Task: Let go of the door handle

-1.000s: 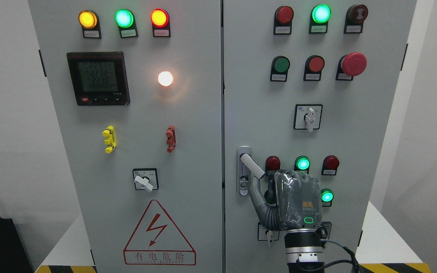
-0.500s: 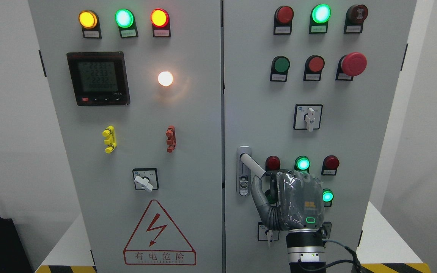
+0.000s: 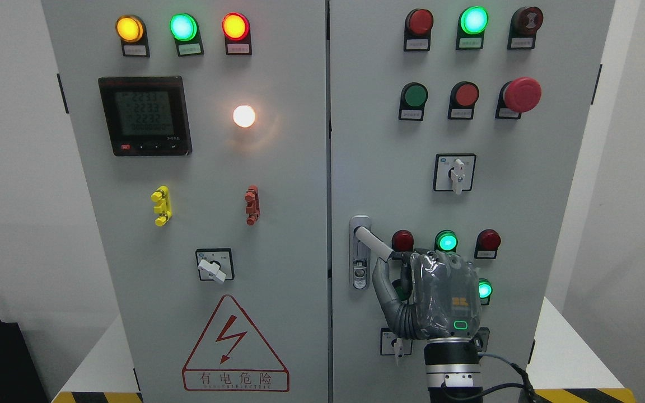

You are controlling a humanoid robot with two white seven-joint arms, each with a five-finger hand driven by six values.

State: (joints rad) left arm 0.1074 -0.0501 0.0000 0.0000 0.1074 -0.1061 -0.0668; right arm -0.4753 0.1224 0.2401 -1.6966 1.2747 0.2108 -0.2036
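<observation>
The right hand comes up from the bottom edge, its fingers curled around the free end of the door handle, which slants down to the right from its lock plate on the left edge of the right cabinet door. To let go cleanly, the fingers should probably uncurl fully first, then the hand draw straight back toward the near side, clear of the green lamp just beside it. The cabinet looks shut; its contents are hidden.
</observation>
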